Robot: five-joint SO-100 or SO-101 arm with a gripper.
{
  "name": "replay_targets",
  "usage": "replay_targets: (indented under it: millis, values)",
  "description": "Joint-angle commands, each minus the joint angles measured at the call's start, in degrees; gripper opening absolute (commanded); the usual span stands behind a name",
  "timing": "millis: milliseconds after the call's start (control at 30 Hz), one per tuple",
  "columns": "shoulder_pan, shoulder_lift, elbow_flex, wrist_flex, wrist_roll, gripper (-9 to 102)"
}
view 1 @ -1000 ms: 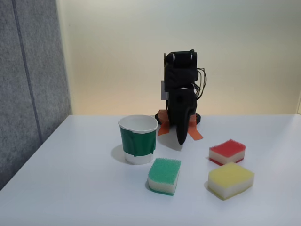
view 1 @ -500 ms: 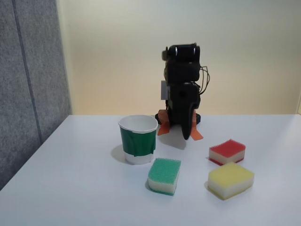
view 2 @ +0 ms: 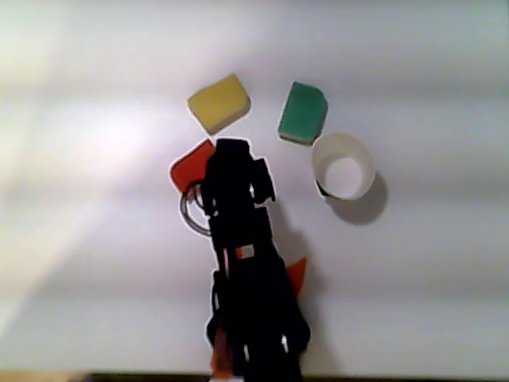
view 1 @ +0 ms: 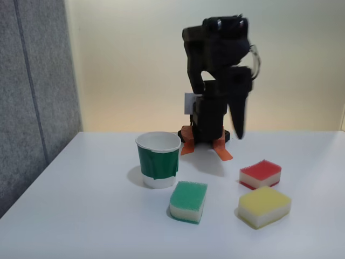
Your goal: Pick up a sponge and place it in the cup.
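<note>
Above the desk [view 1: 81, 216], the hand [view 1: 237, 127] hangs empty, fingers apparently together, touching nothing.
The red sponge [view 1: 261, 173] lies below it; the yellow sponge [view 1: 264, 206], green sponge [view 1: 188, 200] and cup [view 1: 158, 159] sit nearby.

- The sponge [view 1: 261, 174], red-topped over white foam, lies flat on the white table, toward its right side in the fixed view.
- The cup [view 1: 158, 159], green-banded with a white rim, stands upright and empty left of centre.

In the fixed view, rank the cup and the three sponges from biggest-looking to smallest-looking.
1. The cup, clearly largest.
2. The yellow sponge.
3. The green sponge, close to the yellow one; unsure.
4. The red sponge, though it sits farther back, so its true size may match.
</note>
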State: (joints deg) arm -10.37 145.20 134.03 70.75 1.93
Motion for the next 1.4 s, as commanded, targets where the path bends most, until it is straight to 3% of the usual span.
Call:
replay_targets:
  millis: [0,333,600,733,933,1367]
  values:
    - [-4.0,-7.9,-8.5,-1.5,0.4,0]
    - [-12.0,-24.3,-17.1,-9.8,-6.6,0]
    - [-12.9,-25.8,-20.5,-6.2,-14.6,30]
    - [-12.1,-25.8,-22.2,-3.0,-18.7,38]
    - [-11.0,-27.8,-21.0,-3.3,-19.0,41]
    - [-9.1,-35.1,-13.4,-17.1,-16.4,40]
